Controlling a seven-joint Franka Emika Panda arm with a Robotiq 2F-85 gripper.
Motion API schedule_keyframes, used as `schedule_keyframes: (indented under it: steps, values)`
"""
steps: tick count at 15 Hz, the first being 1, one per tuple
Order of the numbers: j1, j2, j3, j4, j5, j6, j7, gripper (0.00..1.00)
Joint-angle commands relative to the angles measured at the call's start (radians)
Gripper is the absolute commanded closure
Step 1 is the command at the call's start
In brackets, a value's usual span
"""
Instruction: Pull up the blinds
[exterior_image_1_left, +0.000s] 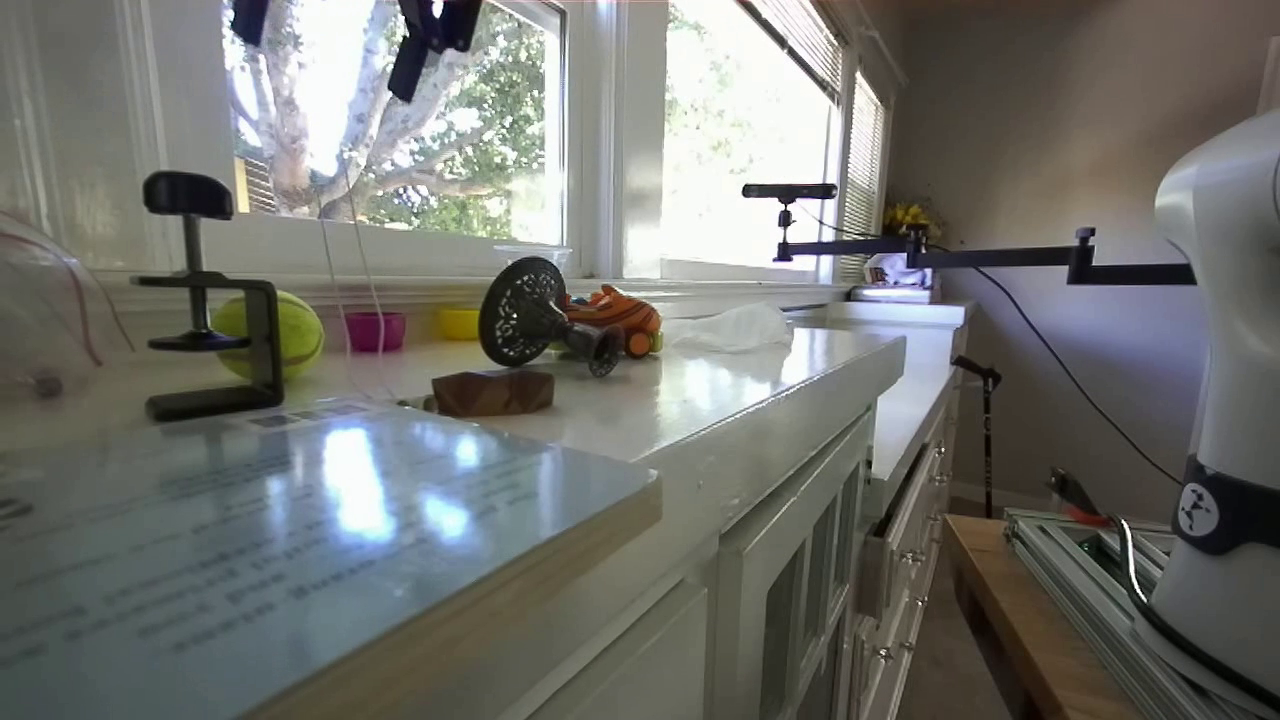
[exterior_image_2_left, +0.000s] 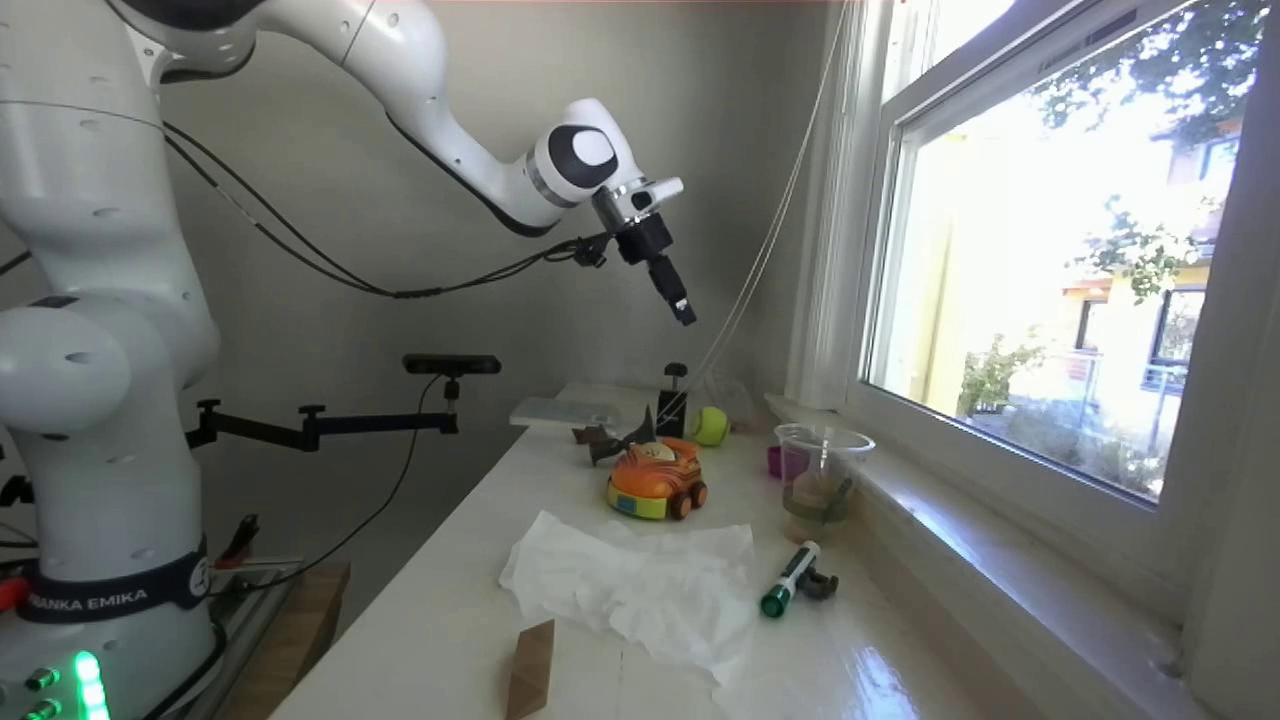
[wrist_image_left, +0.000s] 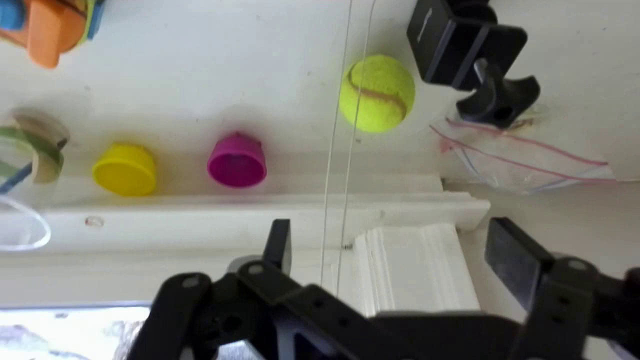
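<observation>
"White blinds (exterior_image_1_left: 865, 150): where do we see them?"
"Hanging at the far windows (exterior_image_1_left: 745, 150), in an exterior view."
"And our claw (wrist_image_left: 392, 255)?"
"Spread wide, gripping nothing. In the wrist view two strings (wrist_image_left: 326, 195) show between its fingers (wrist_image_left: 517, 262); we can't tell how near."

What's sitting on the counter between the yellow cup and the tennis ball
The purple cup. The wrist view shows it between the yellow cup and the tennis ball, closer to the yellow one.
</observation>
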Motion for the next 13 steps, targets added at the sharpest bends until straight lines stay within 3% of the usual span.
schedule_keyframes:
  steps: [1,4,7,13]
  values:
    - [-0.022,0.007,0.044,0.060,-0.247,-0.018,0.189,0.00]
    - [-0.016,0.006,0.041,0.060,-0.369,-0.001,0.383,0.00]
    - [-0.013,-0.005,0.029,0.057,-0.423,-0.026,0.506,0.00]
    - [-0.003,0.002,0.005,0.045,-0.392,-0.004,0.485,0.00]
